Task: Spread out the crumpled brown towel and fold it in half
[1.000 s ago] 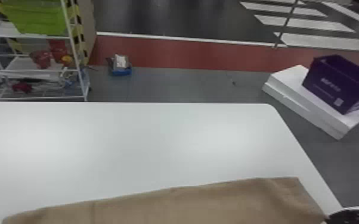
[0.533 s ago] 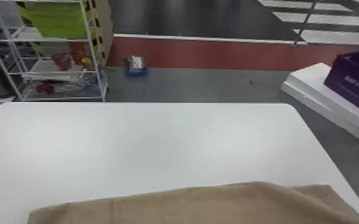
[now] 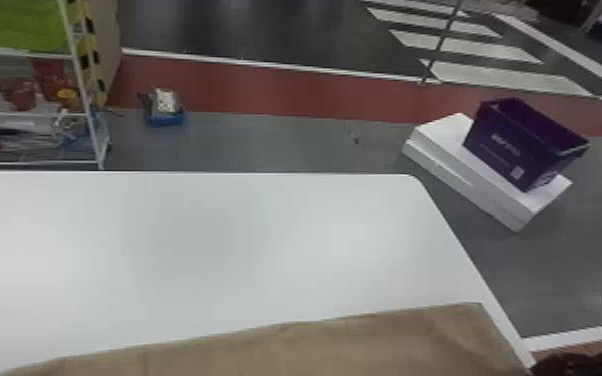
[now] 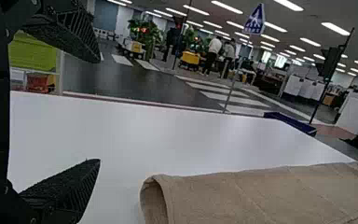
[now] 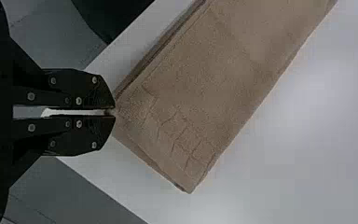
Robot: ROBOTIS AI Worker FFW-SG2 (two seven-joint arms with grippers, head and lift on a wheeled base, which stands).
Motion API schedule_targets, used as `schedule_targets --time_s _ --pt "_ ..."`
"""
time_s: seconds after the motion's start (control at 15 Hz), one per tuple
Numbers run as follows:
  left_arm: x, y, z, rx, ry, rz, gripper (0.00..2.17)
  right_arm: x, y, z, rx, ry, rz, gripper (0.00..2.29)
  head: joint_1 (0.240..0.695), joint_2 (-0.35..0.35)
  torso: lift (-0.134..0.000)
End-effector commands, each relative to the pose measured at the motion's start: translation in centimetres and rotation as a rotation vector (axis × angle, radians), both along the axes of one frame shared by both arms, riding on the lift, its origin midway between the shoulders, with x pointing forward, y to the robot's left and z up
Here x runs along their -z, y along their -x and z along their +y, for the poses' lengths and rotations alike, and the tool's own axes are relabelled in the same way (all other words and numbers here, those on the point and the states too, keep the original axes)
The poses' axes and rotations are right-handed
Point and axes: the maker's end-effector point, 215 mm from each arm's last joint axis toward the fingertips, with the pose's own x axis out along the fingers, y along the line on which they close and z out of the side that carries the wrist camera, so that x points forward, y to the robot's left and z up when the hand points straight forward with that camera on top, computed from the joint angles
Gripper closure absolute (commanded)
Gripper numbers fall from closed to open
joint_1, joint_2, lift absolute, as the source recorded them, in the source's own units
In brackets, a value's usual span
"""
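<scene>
On white table [image 3: 205, 250]: brown towel [image 3: 325, 350], corner clamped by right gripper [image 3: 547, 366].
Left gripper [image 4: 99, 111] jaws wide apart, off towel (not touching); hump by towel's far right corner flatter than 0.5 s ago.

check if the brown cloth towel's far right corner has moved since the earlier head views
Yes, rightward: that corner of the towel now lies closer to the right edge of the white table.

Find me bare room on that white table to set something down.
The broad stretch of white tabletop between its far edge and the folded brown cloth towel is bare. It's crowded at the towel's right-hand end, where the black right gripper pinches a corner.
</scene>
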Motion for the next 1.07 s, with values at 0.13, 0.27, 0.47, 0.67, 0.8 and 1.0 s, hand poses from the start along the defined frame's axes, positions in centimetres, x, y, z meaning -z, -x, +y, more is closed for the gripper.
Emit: schedule_targets --time_s 0.13,0.27,0.47,0.67,0.8,1.0 --pt "0.1 0.1 0.1 -0.005 -0.004 0.004 0.14 0.2 -0.1 1.9 -0.040 -0.007 0.006 1.06 0.695 -0.240 -0.124" --pt "0.0 0.2 0.3 -0.011 -0.006 0.003 0.14 0.1 -0.1 1.6 -0.036 0.010 0.008 0.26 0.695 -0.218 -0.124" --pt "0.0 0.2 0.3 -0.010 -0.005 0.002 0.14 -1.0 0.3 1.0 -0.040 0.037 -0.002 0.00 0.695 -0.216 -0.124" --pt "0.0 0.1 0.2 -0.005 -0.005 0.003 0.14 -2.2 0.2 0.1 -0.017 0.040 -0.025 0.05 0.695 -0.238 -0.124" --pt "-0.2 -0.2 0.3 -0.009 0.004 -0.005 0.14 -3.4 -2.4 2.2 0.139 -0.157 -0.118 0.09 0.695 -0.250 -0.124" --pt "-0.4 -1.1 0.5 -0.024 0.041 -0.003 0.14 -7.1 -5.0 6.1 0.336 -0.556 -0.144 0.09 0.695 -0.178 -0.124"
